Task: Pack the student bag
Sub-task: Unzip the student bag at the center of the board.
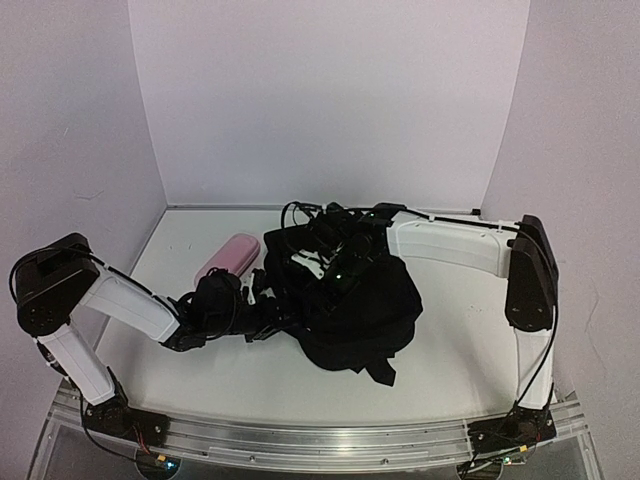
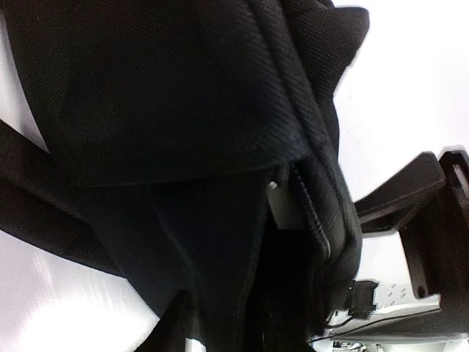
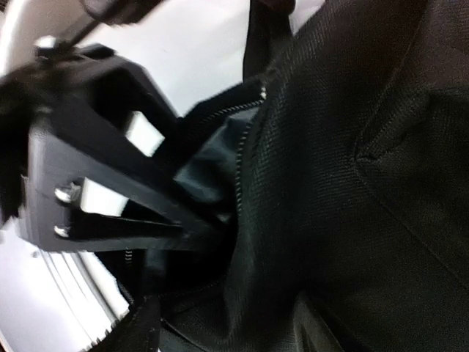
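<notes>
Student bag [image 1: 355, 310] lies slumped at centre frame in the top view, straps trailing toward the lower edge. The pink pencil case [image 1: 228, 257] sits just beside the bag's upper-left side, still outside it.

Left end effector [image 1: 262, 298] is at the bag's left edge and the right end effector [image 1: 338, 262] at its upper edge. Black fabric fills both wrist views, so I cannot tell for either whether the jaws are closed on cloth or only pressed against it.

Step in hand, as judged: opening the mouth of the bag. The zip [image 3: 245, 139] shows parted, with lining visible inside.

To do it well:
- Take the two zip edges, not loose body fabric.
- Draw them apart and slightly up so the mouth stays gaping.
- Keep the straps out of the opening.

Surface: white smooth worktop [image 1: 460, 340], metal rail along the lower edge. Room: plain pale walls [image 1: 330, 100] on three sides.
</notes>
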